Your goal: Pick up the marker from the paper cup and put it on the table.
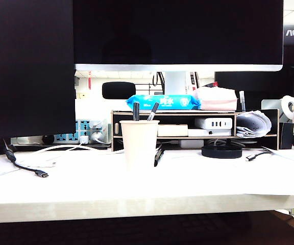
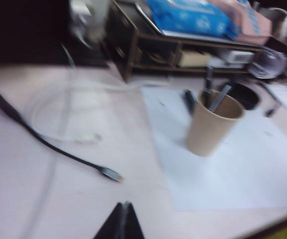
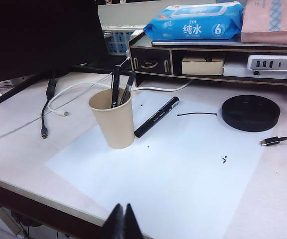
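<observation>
The plain paper cup (image 1: 139, 144) (image 2: 213, 124) (image 3: 114, 122) stands upright on a white sheet on the pale table (image 1: 137, 199). Two thin pens (image 3: 115, 84) stick out of it. The thick black marker (image 3: 156, 117) (image 1: 159, 155) (image 2: 189, 99) lies flat on the sheet right beside the cup, on its right side. My left gripper (image 2: 125, 205) is shut and empty, hanging over the table's front part well short of the cup. My right gripper (image 3: 123, 206) is shut and empty above the table's front edge. Neither gripper shows in the exterior view.
A dark-edged shelf riser (image 1: 188, 125) behind the cup carries a blue wipes pack (image 1: 162, 102). A black round disc (image 3: 250, 112) lies on the table to the right. Loose USB cables (image 1: 29, 168) (image 3: 280, 140) trail at both sides. A white paper sheet (image 3: 173, 169) covers the middle.
</observation>
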Robot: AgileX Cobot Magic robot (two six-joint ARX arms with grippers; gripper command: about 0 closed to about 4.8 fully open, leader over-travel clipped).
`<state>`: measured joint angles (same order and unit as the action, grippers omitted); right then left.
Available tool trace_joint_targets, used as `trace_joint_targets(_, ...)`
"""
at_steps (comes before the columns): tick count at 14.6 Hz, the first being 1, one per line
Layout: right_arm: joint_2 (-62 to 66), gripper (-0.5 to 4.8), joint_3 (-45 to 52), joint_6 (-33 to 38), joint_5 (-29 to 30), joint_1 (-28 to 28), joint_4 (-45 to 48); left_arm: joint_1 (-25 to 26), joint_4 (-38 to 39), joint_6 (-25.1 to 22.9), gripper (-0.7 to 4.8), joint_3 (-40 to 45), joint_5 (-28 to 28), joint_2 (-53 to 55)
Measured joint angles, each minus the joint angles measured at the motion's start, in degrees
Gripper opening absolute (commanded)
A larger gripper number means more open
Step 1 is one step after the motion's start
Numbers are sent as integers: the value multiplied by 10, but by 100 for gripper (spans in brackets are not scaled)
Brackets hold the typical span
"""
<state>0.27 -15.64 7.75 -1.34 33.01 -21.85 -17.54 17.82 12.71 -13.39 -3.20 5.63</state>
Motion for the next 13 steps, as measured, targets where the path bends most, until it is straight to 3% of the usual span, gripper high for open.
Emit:
trace_joint_targets(2,0,-7,0,0,0,0,0,43,-5,-41,-5,5,3,-2)
trace_joint_targets(5,0,-7,0,0,0,0,0,116,-61,-49,-5,39,5,-6)
trace_joint_targets(9,0,-7,0,0,0,0,0,161,-81,-52,-5,66,4,-49)
trace_joint_targets(13,0,-7,0,0,0,0,0,165,-127,-54,-5,114,4,-54)
